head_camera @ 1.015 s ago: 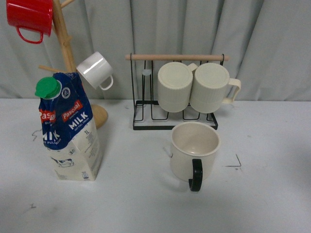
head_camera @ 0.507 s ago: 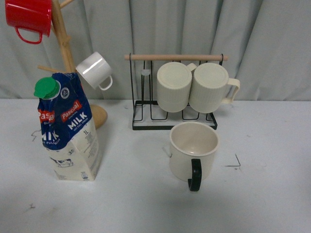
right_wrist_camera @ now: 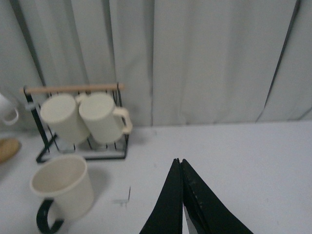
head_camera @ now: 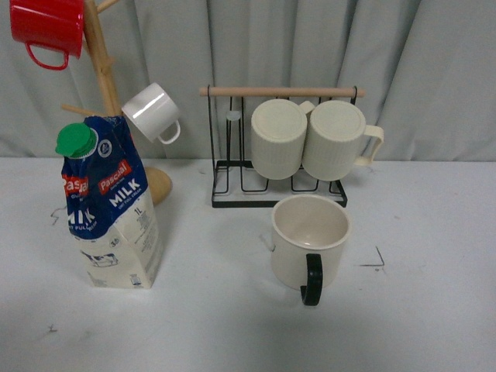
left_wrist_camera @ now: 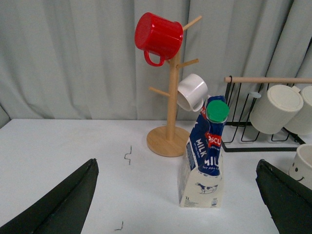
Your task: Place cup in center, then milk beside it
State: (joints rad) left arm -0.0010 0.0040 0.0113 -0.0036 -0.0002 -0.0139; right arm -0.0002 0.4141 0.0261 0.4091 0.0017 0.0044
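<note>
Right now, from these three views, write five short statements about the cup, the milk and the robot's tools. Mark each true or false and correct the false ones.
1. The cup stands upright with its black handle turned toward the front camera. True.
2. The milk carton lies on its side. False: it stands upright on the table, with its green cap on top.
3. A red mug hangs on the wooden mug tree. True.
4. The right tool grips the cup. False: it is shut on nothing and is apart from the cup.
5. The left tool is open and holds nothing. True.
</note>
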